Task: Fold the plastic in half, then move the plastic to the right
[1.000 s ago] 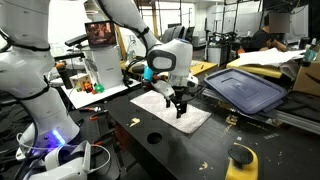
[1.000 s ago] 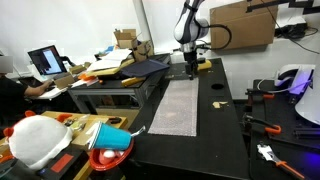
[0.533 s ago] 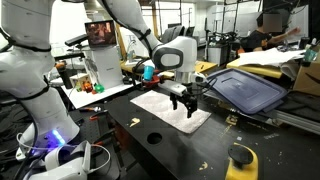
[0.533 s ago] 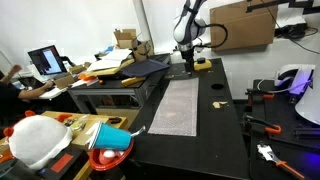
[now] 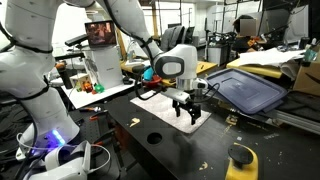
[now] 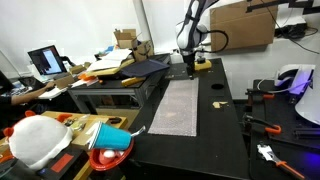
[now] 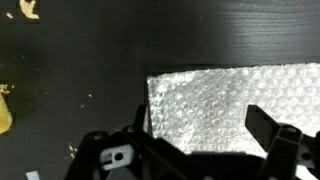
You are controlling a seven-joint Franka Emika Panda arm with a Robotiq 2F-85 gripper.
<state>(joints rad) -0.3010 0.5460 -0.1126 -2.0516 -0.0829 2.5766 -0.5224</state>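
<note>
In the wrist view we've got bare black desk (image 7: 80, 60), then the corner of the bubbly plastic (image 7: 230, 100). In an exterior view the sheet lies flat and unfolded along one long desk edge. The gripper (image 7: 198, 118) is over its far end, fingers spread wide, holding nothing.

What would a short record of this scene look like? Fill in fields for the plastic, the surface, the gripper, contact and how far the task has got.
plastic: bubble wrap sheet, lying flat and unfolded
surface: black table
gripper: gripper open, jaws spread wide over one end of the sheet, near a corner
contact: cannot tell whether the fingertips touch the sheet
task progress: fold not yet done; sheet not yet moved
</note>
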